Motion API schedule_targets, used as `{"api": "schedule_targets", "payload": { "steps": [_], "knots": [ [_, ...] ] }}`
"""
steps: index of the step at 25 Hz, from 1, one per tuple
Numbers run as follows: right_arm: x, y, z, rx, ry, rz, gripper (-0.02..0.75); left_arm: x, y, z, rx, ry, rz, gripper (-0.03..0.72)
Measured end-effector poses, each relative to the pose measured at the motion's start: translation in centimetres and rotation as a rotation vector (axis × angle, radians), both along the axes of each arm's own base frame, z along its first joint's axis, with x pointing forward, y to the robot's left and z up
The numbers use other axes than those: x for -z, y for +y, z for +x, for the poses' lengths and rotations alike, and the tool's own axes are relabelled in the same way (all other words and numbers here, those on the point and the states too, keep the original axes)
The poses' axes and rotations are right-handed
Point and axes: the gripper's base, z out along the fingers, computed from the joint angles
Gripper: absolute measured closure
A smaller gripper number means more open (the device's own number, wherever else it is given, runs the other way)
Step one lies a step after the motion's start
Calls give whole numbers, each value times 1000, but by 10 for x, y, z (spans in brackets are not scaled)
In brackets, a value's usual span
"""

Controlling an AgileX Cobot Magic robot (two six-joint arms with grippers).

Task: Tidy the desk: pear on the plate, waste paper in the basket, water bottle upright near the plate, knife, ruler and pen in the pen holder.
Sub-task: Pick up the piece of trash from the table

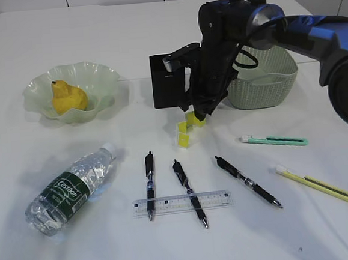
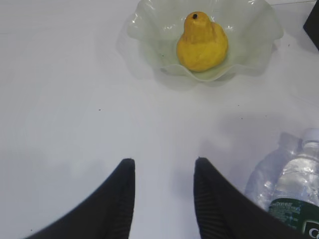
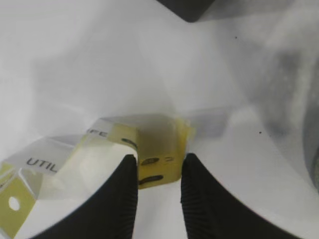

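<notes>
The yellow pear [image 1: 69, 96] lies on the pale green wavy plate [image 1: 100, 75]; both also show in the left wrist view, pear [image 2: 202, 42] and plate [image 2: 147, 30]. My right gripper [image 1: 200, 112] is part open, with the waste paper [image 1: 186, 129], a yellow and clear wrapper [image 3: 159, 134], between its fingers [image 3: 158, 159], just in front of the black pen holder [image 1: 167, 82]. The water bottle [image 1: 70, 189] lies on its side. My left gripper [image 2: 164, 162] is open and empty over bare table, the bottle [image 2: 294, 184] to its right. It does not show in the exterior view.
The green woven basket [image 1: 269, 80] stands behind my right arm. Three black pens [image 1: 150, 183] [image 1: 190, 192] [image 1: 247, 181] and a clear ruler [image 1: 183, 203] lie at the front. A green knife [image 1: 274, 139] and a yellow knife [image 1: 316, 184] lie at the right.
</notes>
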Motion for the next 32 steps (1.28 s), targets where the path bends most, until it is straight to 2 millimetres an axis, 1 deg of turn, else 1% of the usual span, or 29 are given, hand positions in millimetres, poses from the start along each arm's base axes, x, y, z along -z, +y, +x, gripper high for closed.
{"api": "schedule_targets", "payload": {
  "steps": [5,8,14,16,19,32],
  "knots": [
    [0,-1,-2,-1,22,-9,650,0,0,0,0,0,0,412],
    [1,-1,-3,-1,32,-13,688,0,0,0,0,0,0,412],
    [1,-1,-3,-2,35,-14,704,0,0,0,0,0,0,412],
    [1,-1,-3,-2,35,-14,731,0,0,0,0,0,0,412],
    [1,-1,-3,-2,37,-15,748,0,0,0,0,0,0,412],
    [1,-1,-3,11,38,-13,750,0,0,0,0,0,0,412]
  ]
}}
